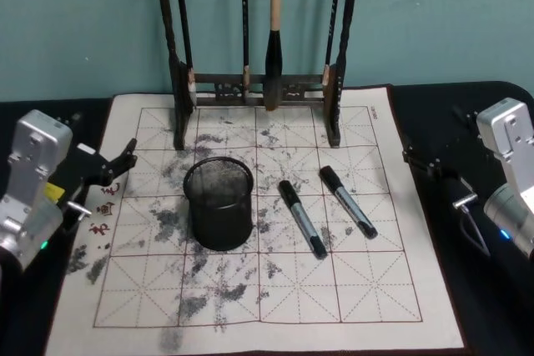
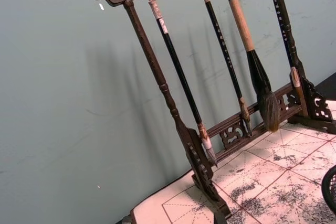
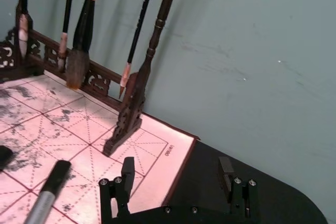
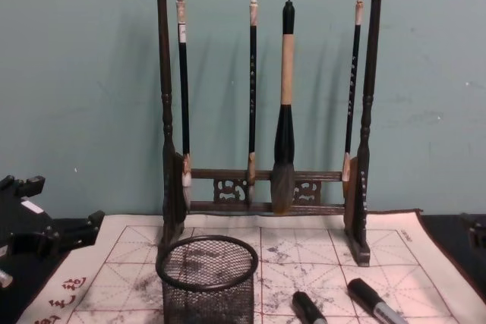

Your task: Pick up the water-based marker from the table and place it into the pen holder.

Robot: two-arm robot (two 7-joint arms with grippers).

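Note:
Two water-based markers with black caps and grey barrels lie side by side on the calligraphy mat, one (image 1: 302, 218) just right of the pen holder and the other (image 1: 348, 201) farther right. The pen holder (image 1: 219, 204), a round black wire-mesh cup, stands upright near the mat's middle and shows from the side in the chest view (image 4: 206, 278). My left gripper (image 1: 123, 164) hovers open at the mat's left edge, apart from the cup. At the mat's right edge my right gripper (image 1: 431, 132) is open, its fingers (image 3: 127, 170) spread wide with nothing between them, and one marker (image 3: 48, 195) lies beyond them.
A tall dark wooden brush rack (image 1: 259, 89) with several hanging brushes stands across the back of the mat (image 1: 250, 323). Black table cloth (image 1: 484, 289) lies on both sides. A teal wall closes the back.

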